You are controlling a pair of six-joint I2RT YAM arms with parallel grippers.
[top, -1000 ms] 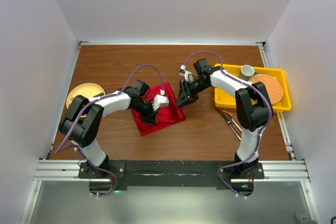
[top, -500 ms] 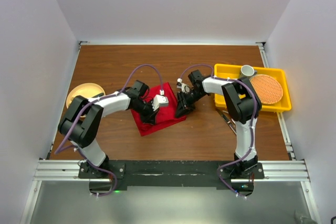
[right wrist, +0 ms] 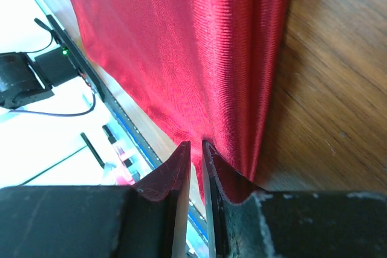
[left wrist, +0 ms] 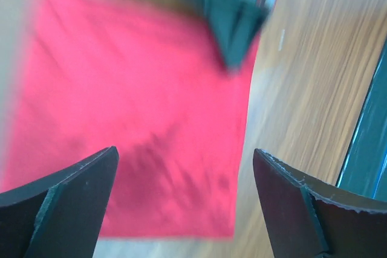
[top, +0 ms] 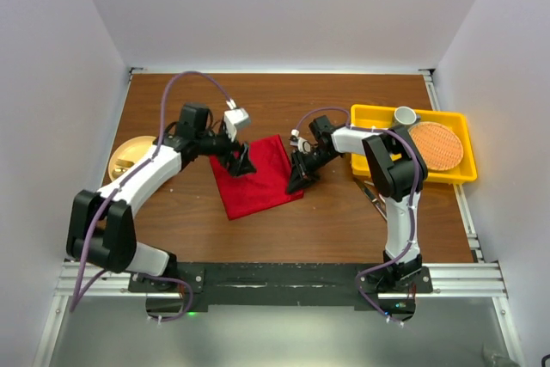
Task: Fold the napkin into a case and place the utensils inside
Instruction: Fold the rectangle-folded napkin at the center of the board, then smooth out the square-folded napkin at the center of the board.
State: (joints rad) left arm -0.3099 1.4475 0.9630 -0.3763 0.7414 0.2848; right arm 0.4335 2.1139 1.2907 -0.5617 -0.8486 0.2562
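Left wrist: left end effector (left wrist: 184,152) just sprang wide, napkin (left wrist: 121,89) released below; right end effector (right wrist: 196,144) pinches its edge, likely to fold.

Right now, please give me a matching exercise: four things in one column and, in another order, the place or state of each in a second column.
Things:
1. left gripper
2. right gripper
3. round woven mat
4. napkin

Place or state:
A. lies in the yellow tray
B. spread on the wooden table between the two grippers
C. jaws wide open, over the napkin
D. jaws almost together at the napkin's right edge

Pairs: 1-C, 2-D, 3-A, 4-B.
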